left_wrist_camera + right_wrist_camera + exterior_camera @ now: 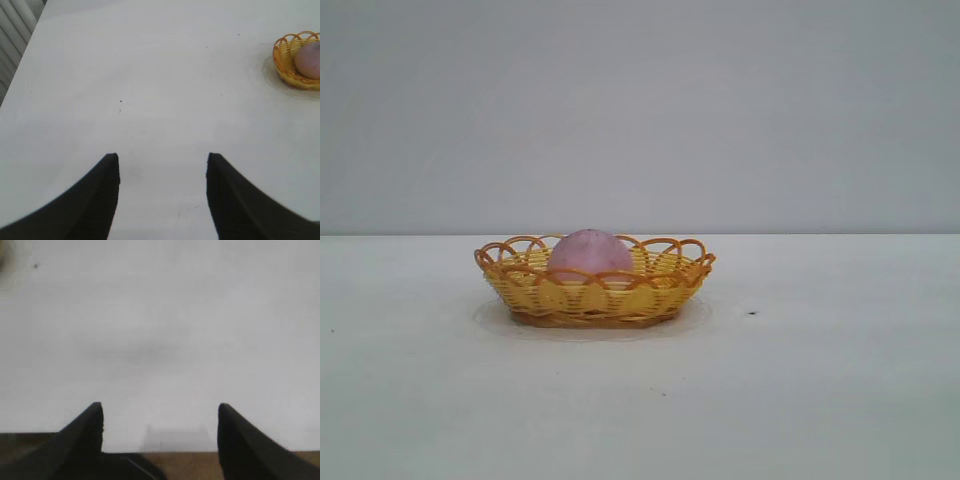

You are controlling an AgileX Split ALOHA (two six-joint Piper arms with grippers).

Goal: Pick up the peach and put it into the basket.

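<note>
Peach [589, 252] sits inside basket [595, 292]; no writing visible.

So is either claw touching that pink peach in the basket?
Apart. In the left wrist view, the open left gripper hovers over bare table, far from the peach.

The basket [593, 292] looks woven from smooth, plastic-like strands with a faint sheen, yellow in the body and orange in the looped rim; the base strip reads a duller brown; the peach [589, 251] lying inside it has a matt, slightly mottled pink-mauve skin without any glint; the table [820, 400] is a matt off-white surface, smooth apart from a few tiny dark specks; ahead of the left gripper [163, 170], whose dark fingers stand apart, that surface shows only a soft, dull finish; the right gripper [160, 417] has the same matt black, plastic-looking fingers, spread wide, and behind its jaws a brown wood-like edge borders the white top
</note>
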